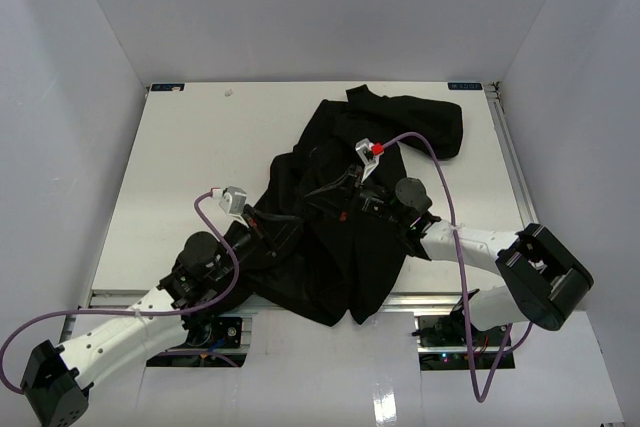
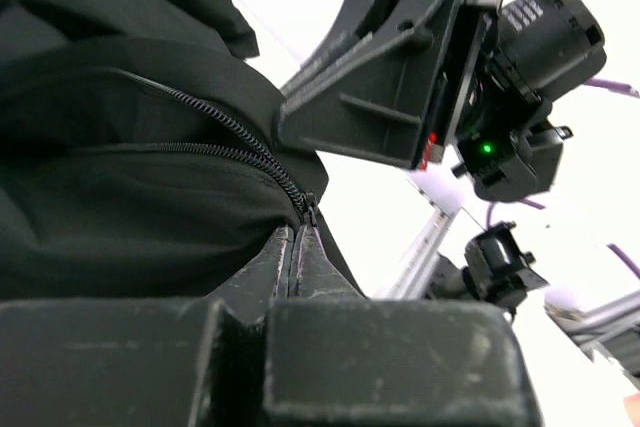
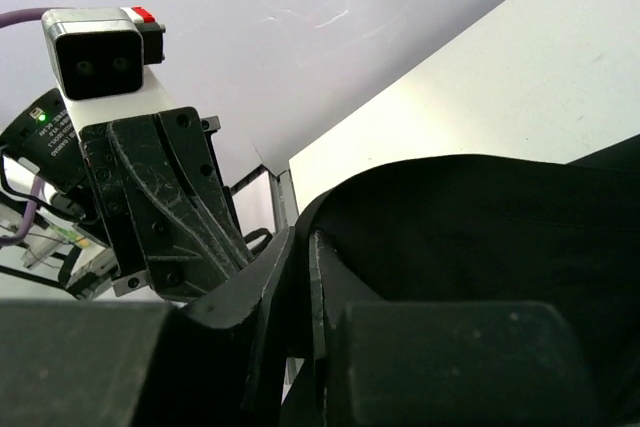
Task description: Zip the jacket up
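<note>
A black jacket [image 1: 345, 247] lies crumpled in a heap on the middle of a white table [image 1: 190, 147]. One part spreads toward the far right corner, and its near part hangs past the table's front edge between the two arm bases. Both arms reach into the heap, one from each side. The left gripper [image 2: 300, 239] is clenched, its two fingers pressed flat together on a fold of the jacket, right where two lines of zipper [image 2: 225, 132] teeth run in and meet. A small dark piece sits at that junction, perhaps the slider, though it is too small to be sure. The right gripper [image 3: 298, 252] sits near the left one, a little farther into the heap, at the edge of a smooth rounded fold of cloth. A thin slit shows between its fingers, and I cannot tell whether any fabric is caught in it. By its look the garment is soft, limp and light. It will probably sag, bunch and slide across the smooth table rather than keep a shape, so pulling the slider may drag the whole heap unless the cloth below it is held taut. The sensible holds seem to be the zipper's bottom end for one gripper and the slider's pull tab for the other — both small, slippery targets among black folds.
</note>
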You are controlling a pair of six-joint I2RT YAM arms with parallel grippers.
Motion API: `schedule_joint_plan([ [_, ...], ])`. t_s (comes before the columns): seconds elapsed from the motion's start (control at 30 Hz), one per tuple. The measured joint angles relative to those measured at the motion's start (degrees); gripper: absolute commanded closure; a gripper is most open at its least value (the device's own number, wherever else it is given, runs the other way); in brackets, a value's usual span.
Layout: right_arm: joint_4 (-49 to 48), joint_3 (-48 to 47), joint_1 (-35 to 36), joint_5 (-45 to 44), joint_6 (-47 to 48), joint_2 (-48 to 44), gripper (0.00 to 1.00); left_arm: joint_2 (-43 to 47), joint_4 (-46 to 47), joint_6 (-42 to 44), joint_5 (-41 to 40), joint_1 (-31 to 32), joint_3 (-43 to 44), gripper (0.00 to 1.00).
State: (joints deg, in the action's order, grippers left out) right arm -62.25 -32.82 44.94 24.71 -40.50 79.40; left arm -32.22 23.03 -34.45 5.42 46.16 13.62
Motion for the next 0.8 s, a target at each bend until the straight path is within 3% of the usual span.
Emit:
schedule_joint_plan([
  [0.13,0.57,0.9,-0.53,-0.64,0.56,-1.28,0.6,0.38,-4.03,-3.21,2.96,0.42,0.64,1.0],
  [0.37,5.08,5.5,-1.22,-3.75,2.86,-8.68,0.51,1.15,-10.77,-8.27,7.99,1.16,1.87,1.0],
  [0.47,13.5,5.83,-1.2,-6.94,6.74,-15.32,0.42,1.03,-13.56,-9.7,8.46,1.2,3.55,1.0],
  [0.63,30.4,1.44,-0.07,-12.04,17.68,-24.59,0.41,0.59,-16.03,-11.37,9.05,1.21,5.0,1.0],
  [0.8,45.49,-5.88,7.82,-19.26,31.49,-31.33,0.42,-0.97,-16.95,-12.51,10.45,1.21,5.62,1.0],
])
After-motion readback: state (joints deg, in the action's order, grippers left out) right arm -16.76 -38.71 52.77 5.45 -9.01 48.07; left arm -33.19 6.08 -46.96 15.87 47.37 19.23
